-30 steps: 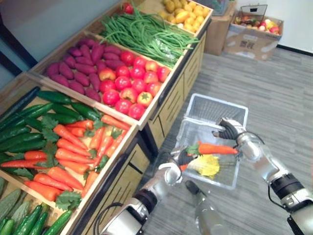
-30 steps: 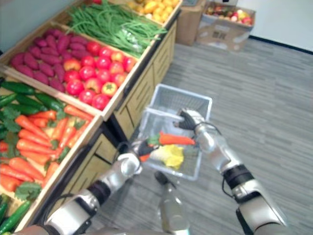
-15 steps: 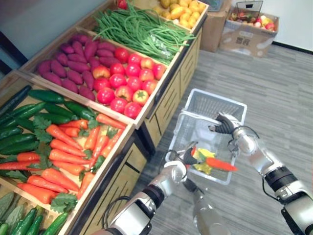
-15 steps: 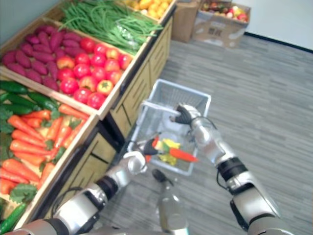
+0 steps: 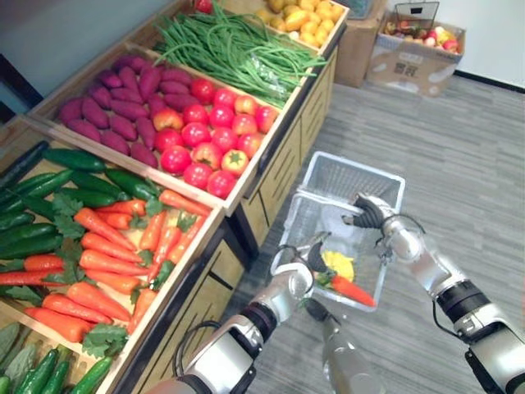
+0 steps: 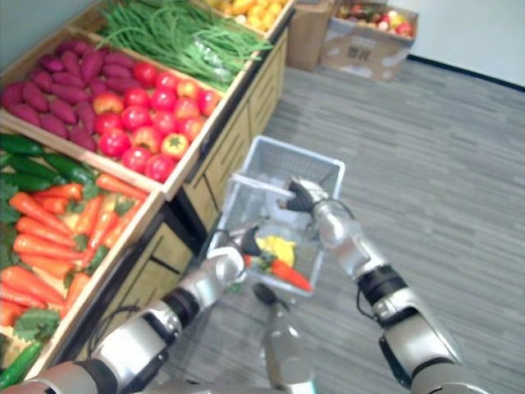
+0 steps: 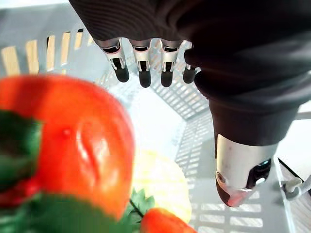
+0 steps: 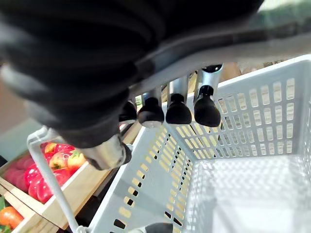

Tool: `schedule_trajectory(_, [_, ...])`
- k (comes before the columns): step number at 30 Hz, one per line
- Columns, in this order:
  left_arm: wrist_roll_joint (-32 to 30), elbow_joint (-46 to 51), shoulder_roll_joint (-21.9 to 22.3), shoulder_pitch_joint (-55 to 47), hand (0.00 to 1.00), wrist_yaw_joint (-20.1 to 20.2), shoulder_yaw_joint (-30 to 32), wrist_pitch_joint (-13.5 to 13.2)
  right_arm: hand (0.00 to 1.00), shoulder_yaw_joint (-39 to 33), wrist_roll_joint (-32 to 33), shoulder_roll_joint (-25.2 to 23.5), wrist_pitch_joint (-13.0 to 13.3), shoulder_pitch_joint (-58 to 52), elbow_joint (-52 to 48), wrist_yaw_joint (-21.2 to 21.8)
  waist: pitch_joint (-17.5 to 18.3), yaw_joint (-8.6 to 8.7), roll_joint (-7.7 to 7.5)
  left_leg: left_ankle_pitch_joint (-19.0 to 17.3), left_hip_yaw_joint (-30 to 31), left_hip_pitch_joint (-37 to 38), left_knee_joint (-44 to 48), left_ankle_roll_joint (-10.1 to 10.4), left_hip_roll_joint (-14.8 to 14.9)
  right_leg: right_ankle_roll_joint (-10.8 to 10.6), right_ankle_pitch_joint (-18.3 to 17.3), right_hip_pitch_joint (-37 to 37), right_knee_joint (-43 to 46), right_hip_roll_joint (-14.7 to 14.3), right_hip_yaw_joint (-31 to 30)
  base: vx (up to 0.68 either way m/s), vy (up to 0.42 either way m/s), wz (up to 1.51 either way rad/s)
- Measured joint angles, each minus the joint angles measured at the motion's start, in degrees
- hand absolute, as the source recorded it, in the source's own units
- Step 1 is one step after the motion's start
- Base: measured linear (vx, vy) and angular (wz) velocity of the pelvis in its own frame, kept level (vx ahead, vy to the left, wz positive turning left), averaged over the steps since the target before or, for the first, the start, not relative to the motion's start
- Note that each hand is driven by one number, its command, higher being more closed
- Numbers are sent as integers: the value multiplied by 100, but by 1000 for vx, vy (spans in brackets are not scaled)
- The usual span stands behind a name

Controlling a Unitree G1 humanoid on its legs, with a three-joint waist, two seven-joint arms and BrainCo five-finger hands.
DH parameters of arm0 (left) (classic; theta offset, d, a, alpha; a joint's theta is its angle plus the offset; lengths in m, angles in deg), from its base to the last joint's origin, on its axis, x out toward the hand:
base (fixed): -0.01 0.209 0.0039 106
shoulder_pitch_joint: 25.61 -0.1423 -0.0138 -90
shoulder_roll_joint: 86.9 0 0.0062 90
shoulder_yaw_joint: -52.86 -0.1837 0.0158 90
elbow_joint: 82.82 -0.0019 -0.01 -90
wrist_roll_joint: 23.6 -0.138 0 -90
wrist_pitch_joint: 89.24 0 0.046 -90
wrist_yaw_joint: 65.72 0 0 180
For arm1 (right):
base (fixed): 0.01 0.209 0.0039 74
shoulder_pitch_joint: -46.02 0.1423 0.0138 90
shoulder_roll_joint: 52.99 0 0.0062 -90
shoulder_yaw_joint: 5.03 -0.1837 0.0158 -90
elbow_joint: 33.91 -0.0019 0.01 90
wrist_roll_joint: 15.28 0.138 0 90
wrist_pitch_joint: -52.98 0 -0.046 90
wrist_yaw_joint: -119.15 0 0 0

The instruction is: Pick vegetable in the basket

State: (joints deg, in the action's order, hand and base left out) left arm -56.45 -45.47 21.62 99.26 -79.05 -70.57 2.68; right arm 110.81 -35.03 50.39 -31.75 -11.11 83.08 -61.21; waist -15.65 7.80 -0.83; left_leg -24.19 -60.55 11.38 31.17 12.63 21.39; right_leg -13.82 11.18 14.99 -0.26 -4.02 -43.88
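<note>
The right hand [image 5: 373, 216] gripped the handle [image 6: 256, 182] of the white basket [image 5: 361, 179], while the left hand [image 5: 297, 279] hung open-fingered beside a carrot [image 5: 354, 290] lying inside.

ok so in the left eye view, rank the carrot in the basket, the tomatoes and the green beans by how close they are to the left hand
From the left hand:
1. carrot, right beside it in the basket
2. tomatoes, middle crate of the stand
3. green beans, far crate
</note>
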Motion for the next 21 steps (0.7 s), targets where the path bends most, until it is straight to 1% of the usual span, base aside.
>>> schedule_trajectory(3, [0,0,0,67,0,-1,2,0,100,81,-2,-111,-2,0,95,44,0,3,0,1,-8,8,-10,1,-9,0,0,-2,-2,-1,-4,0,0,0])
schedule_trajectory(9, [0,1,0,158,0,-46,18,2,100,379,-5,-146,-1,0,95,76,6,2,-13,15,-28,89,-97,-2,-60,-1,0,-63,-14,9,-20,0,0,0])
schedule_trajectory(13, [4,7,-1,164,0,-225,127,2,100,388,-6,-254,1,-1,102,76,24,20,-78,20,-26,85,-108,-5,-72,-8,3,-62,-29,21,-21,24,9,0])
schedule_trajectory(17, [6,90,-9,180,0,-328,166,-2,100,388,-6,-295,1,-6,116,76,29,17,-91,23,0,85,-130,-9,-85,-15,8,-89,-62,55,1,19,9,3])
schedule_trajectory(20, [5,374,-64,179,0,-319,-10,-12,100,370,-6,-293,2,-38,221,63,31,3,-94,50,64,90,-203,-21,-120,-15,8,-133,-89,111,55,29,13,13])
schedule_trajectory(21, [5,598,-97,179,0,-231,-137,-36,100,322,-5,-292,9,-92,270,51,32,0,-95,63,134,61,-229,-33,-142,-28,-2,-145,-97,154,117,24,9,25])
